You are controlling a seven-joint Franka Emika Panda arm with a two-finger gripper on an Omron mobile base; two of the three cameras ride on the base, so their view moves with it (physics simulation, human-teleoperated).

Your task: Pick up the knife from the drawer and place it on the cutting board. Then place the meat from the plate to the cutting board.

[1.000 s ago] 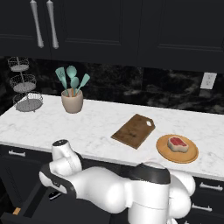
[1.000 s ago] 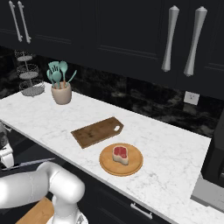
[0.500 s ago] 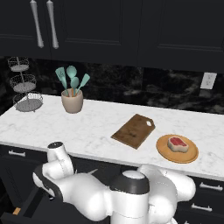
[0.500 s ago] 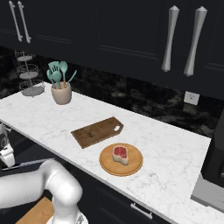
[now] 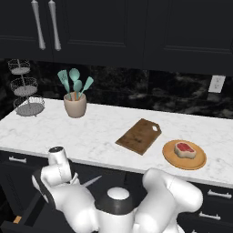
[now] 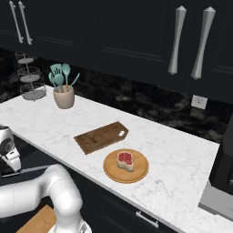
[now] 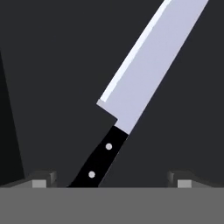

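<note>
Knife first: it lies flat on the dark floor of the open drawer, black riveted handle nearest my hand camera and the pale blade running away toward the view's upper right. My gripper hangs right over it with the jaws spread as wide as they go, one fingertip showing on each side of the handle and nothing between them yet, so I have hold of nothing. I judge that stance deliberate: the handle sits roughly midway between the tips, which lets me come straight down and close across it rather than across the thin blade. The handle lies at a slant to the line between the tips, so a small wrist roll before closing might give a squarer grip. In the left base view the arm is folded low in front of the cabinets, below the worktop's front edge, which fits a reach into the drawer. Up on the marble worktop the cutting board lies bare and angled, its hole at the corner toward the backsplash, ready to receive the knife. Just beside it, nearer the front edge, the round wooden plate carries the meat, untouched. A crock of teal utensils and a wire tiered basket stand well apart toward the worktop's far left end, out of my path.
</note>
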